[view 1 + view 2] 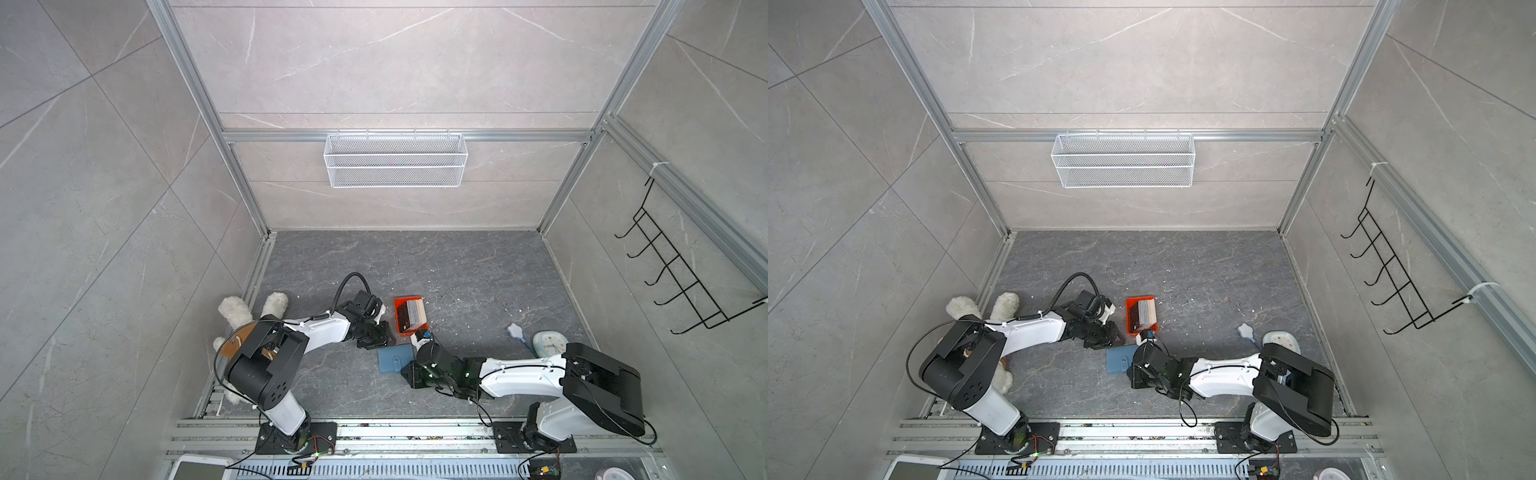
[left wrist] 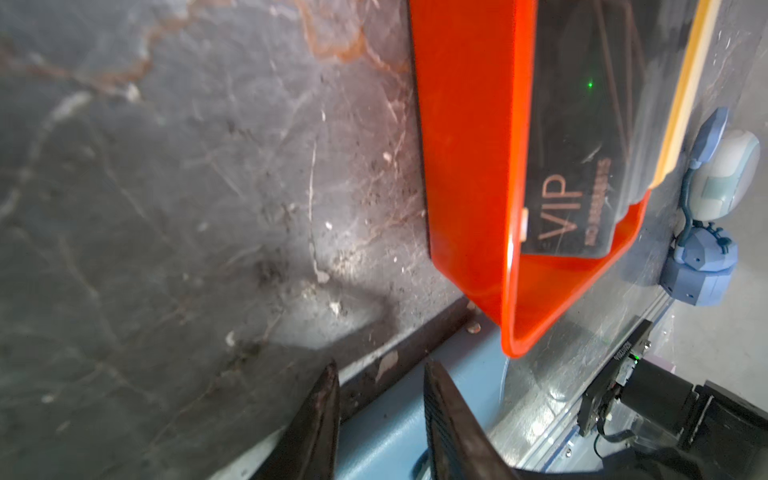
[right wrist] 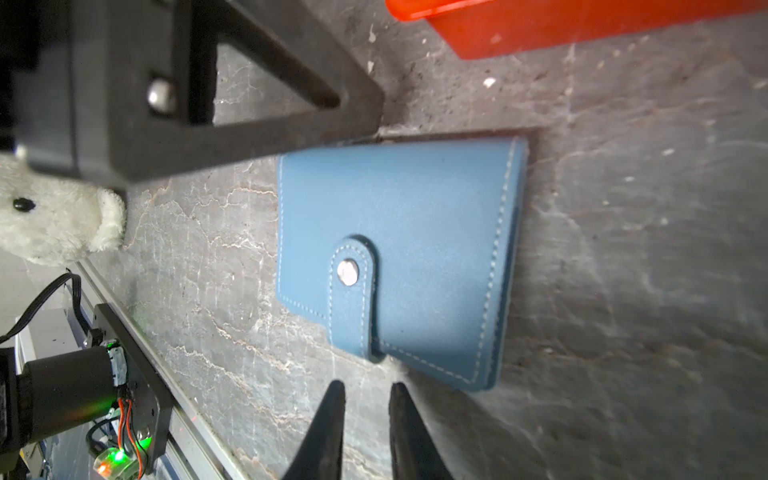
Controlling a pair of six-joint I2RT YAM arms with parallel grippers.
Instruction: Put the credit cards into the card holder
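The credit cards (image 2: 582, 145) are dark with "VIP" lettering and stand stacked in a small orange tray (image 2: 465, 166); both top views show the credit cards (image 1: 411, 313) (image 1: 1144, 313) too. The blue card holder (image 3: 415, 208) lies shut on the grey floor with its snap tab fastened, just in front of the tray (image 1: 400, 300). My left gripper (image 2: 380, 370) has its jaws apart, straddling the card holder's (image 2: 374, 436) far edge. My right gripper (image 3: 368, 388) is at the holder's near edge beside the tab, with a narrow gap and nothing between its jaws.
A white plush bear (image 1: 232, 309) lies at the left behind my left arm. A small clock (image 1: 548, 343) and a blue object (image 1: 515, 332) sit at the right. A wire basket (image 1: 395, 160) hangs on the back wall, a black hook rack (image 1: 681, 270) on the right wall.
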